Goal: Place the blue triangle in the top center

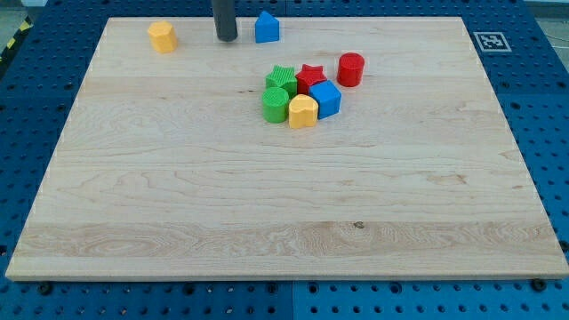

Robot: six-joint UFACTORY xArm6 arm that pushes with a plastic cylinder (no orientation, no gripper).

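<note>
Blue triangle (267, 28) sits just right of my tip (227, 39), small gap, near table (178, 222) top edge, roughly centre. Task looks about done; maybe slight nudge left. Tool is bare rod, no jaws. Most other blocks well below-right.

A pale wooden board (267, 204) lies on a blue perforated table (542, 107) (a square marker (491, 41) at its corner).
</note>
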